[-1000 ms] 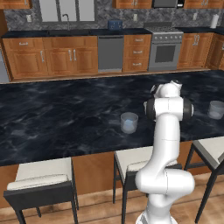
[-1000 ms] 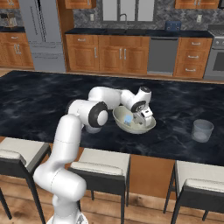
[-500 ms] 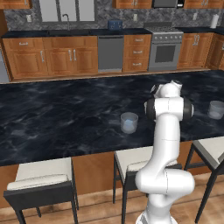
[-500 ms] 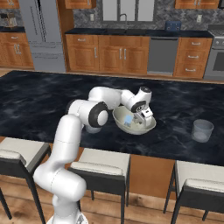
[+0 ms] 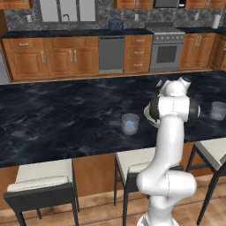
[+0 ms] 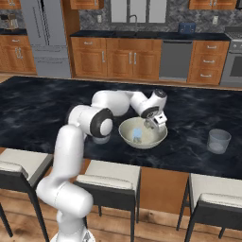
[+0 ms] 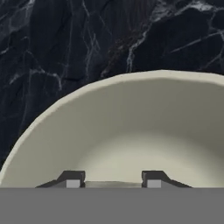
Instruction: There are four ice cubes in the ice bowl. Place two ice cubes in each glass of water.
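The cream-white ice bowl (image 6: 142,144) stands on the dark marble counter, and its inner wall (image 7: 131,122) is close up in the hand view. My gripper (image 6: 152,126) reaches down into the bowl from its right rim. Pale bluish ice cubes (image 6: 137,134) lie on the bowl's bottom, just left of the hand. In the hand view the two dark fingertips (image 7: 72,180) stand partly closed, with a pale strip of the bowl (image 7: 113,184) spanning the gap between them. One glass of water (image 6: 219,141) stands to the right of the bowl; the other glass (image 5: 130,123) stands to its left.
Stools line the near edge of the counter (image 6: 38,108). Wooden cabinets, a dishwasher and a stove run along the far wall. Open marble lies between the bowl and each glass.
The jaws have narrowed inside the bowl; the arm has risen a little, and the tilted bowl has settled level.
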